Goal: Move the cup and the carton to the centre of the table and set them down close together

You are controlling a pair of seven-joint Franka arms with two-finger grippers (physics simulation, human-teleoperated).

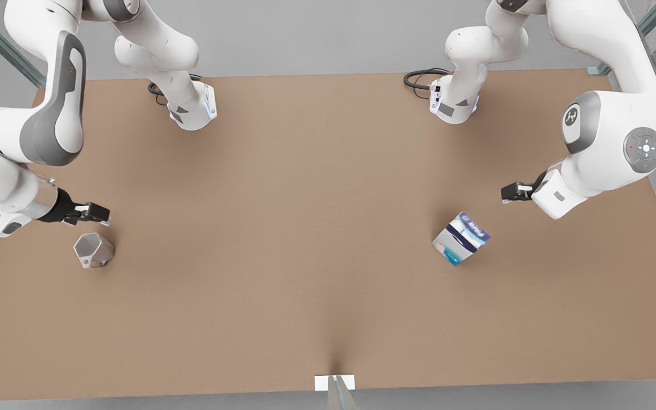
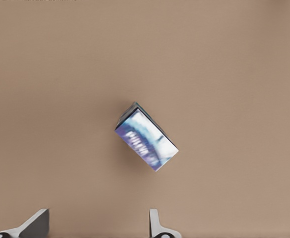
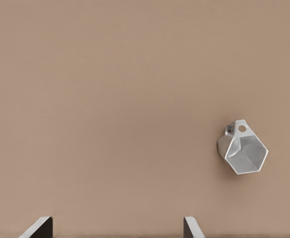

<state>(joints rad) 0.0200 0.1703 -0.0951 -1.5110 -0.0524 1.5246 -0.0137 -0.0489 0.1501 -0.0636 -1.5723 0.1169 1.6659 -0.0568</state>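
Cup and carton sit well apart near opposite worktop ends, each beside a released tool, right and left; an off-centre descent could topple either.

Even, diffuse brightness covers the desk, with no glare. Shadows are soft and faint: a dim smudge beside the carton, another under the cup, and a darker streak near the white marker. In the left wrist view the carton's print looks blurred.
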